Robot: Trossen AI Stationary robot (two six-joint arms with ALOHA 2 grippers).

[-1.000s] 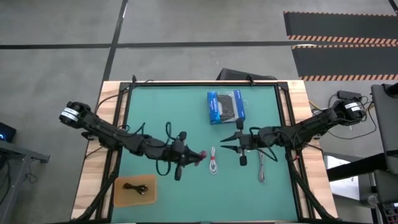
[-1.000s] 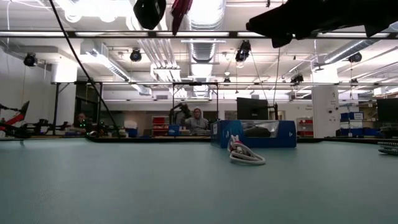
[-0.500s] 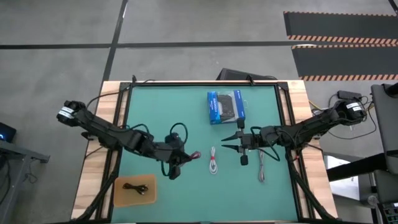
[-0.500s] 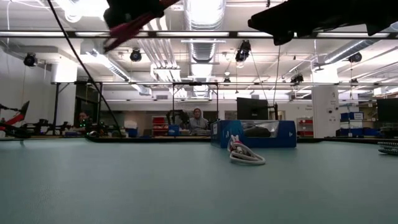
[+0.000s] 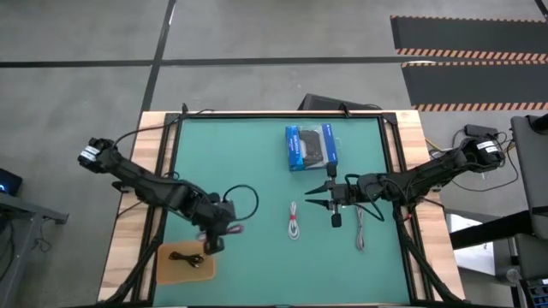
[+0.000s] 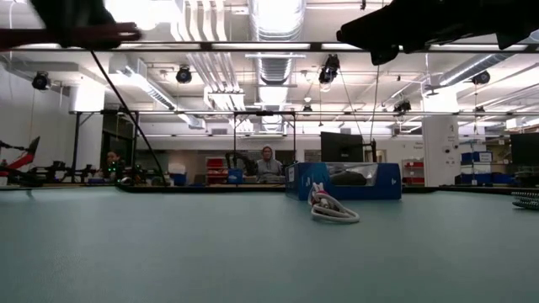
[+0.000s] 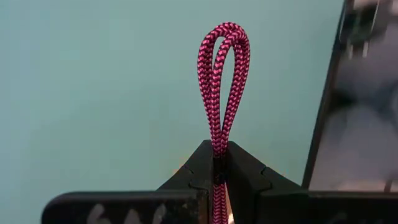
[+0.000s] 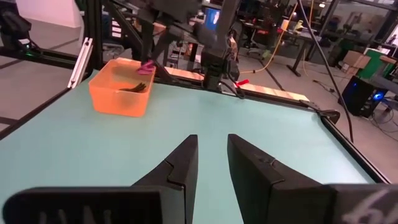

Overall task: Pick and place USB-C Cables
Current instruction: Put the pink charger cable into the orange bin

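My left gripper [image 5: 224, 230] is shut on the red braided cable [image 7: 222, 74] and hangs above the mat just right of the orange tray [image 5: 184, 262]. The black cable [image 5: 187, 258] lies inside that tray. On the mat, the white cable [image 5: 294, 221] rests folded near the middle and the grey cable [image 5: 360, 229] lies to its right. My right gripper [image 5: 311, 198] hovers open above the mat between them, closer to the table's far side. My left gripper pinches the folded red cable between its two fingers [image 7: 239, 168], with both strands side by side. The cable's looped end [image 7: 224, 37] sticks out past the fingertips. The cable [image 8: 148, 64] is lifted clear of the mat; in the right wrist view it shows just above the tray.
A blue-and-black packaged box [image 5: 311, 147] lies toward the far edge, right of the middle. Black frame rails [image 5: 167, 162] run along the mat's sides. Bare green mat [image 5: 248, 162] lies between the tray and the box. In the low view, people sit at desks beyond the table [image 6: 268, 162].
My left gripper has carried the red cable from near the white cable toward the table's left and near edge, ending beside the orange tray, and it has turned on the way. It has stayed shut on the cable.
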